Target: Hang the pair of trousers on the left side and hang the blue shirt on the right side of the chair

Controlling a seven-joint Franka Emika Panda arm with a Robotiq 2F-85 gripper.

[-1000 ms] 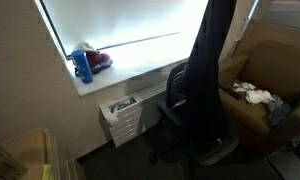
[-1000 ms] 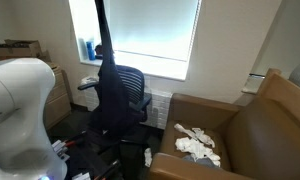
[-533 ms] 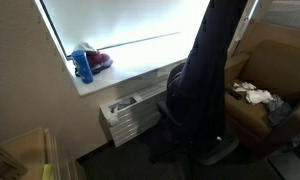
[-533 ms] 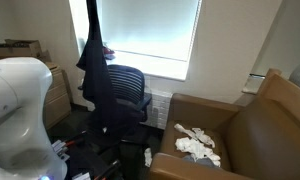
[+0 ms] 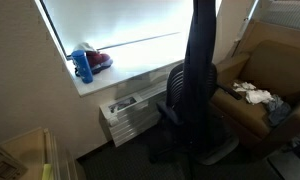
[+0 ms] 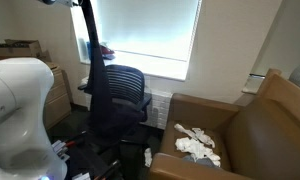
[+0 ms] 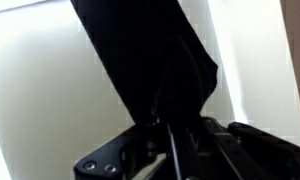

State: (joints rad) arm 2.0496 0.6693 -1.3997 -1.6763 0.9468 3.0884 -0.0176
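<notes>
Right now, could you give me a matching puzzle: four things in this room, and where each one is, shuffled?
Things:
1 dark garment
2 blue bottle
3 white cloth
4 office chair

Places:
A on the windowsill
B on the brown armchair seat
C standing in front of the window
D dangling from above

Pairs: 1-D, 2-A, 3-B, 4-C.

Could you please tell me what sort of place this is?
Probably an office or study corner: a swivel desk chair by a large window, with a brown armchair nearby.
</notes>
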